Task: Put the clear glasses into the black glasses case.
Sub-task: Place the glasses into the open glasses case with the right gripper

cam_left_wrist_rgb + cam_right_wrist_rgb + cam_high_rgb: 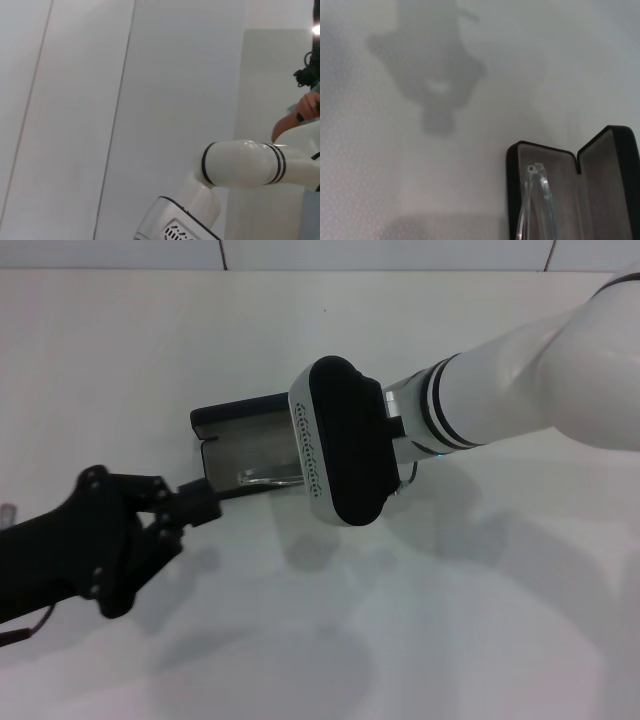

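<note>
The black glasses case (pixel 240 416) lies open in the middle of the white table, grey lining up, lid toward the far side. The clear glasses (pixel 268 478) lie inside its near half. In the right wrist view the case (pixel 510 170) sits close below the camera, with a see-through arm of the glasses (pixel 540 187) resting on the lining. My right gripper (pixel 335 440) hangs over the case's right end and covers it. My left gripper (pixel 198 502) reaches in from the lower left, its tip at the case's near left corner.
The white table (pixel 450 620) spreads out around the case, with a wall line along its far edge. In the left wrist view my white right arm (pixel 240 165) shows against pale wall panels. A person's hand (pixel 302 115) is far off at that view's edge.
</note>
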Motion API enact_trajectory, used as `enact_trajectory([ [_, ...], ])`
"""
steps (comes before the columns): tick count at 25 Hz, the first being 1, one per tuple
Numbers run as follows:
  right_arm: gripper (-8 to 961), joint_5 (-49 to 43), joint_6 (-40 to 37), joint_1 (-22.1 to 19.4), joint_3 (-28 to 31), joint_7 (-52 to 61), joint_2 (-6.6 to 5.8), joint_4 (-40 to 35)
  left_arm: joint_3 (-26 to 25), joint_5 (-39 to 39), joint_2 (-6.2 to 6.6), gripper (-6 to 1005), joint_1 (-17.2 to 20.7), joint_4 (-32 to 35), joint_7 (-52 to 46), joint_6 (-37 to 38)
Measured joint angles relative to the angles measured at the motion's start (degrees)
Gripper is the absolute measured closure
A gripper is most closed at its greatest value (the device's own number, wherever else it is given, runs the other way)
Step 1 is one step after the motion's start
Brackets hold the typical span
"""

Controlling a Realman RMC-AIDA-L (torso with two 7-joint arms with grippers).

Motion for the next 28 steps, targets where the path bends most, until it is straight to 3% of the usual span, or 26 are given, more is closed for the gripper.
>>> enact_trajectory([
  [5, 885, 0.0, 0.45, -0.02, 0.01, -0.09, -0.01, 0.09, -5.06, 3.76, -0.02, 950, 1.68, 0.1, 0.37, 2.75],
  [16, 885, -1.54, 1.59, 0.08, -0.38, -0.31, 0.0, -0.4, -16.01, 20.24, -0.36, 950, 2.3, 4.81, -2.62, 3.44],
  [20, 885, -1.57, 2.38, 0.18, -0.54, -0.33, 0.0, -0.59, -18.16, 21.74, -1.08, 950, 2.4, 5.01, -2.64, 3.45],
  [28, 886, -2.02, 5.2, -0.09, -2.78, -0.37, 0.0, -0.03, -18.22, 21.91, -1.38, 950, 2.7, 5.01, -2.66, 3.45],
])
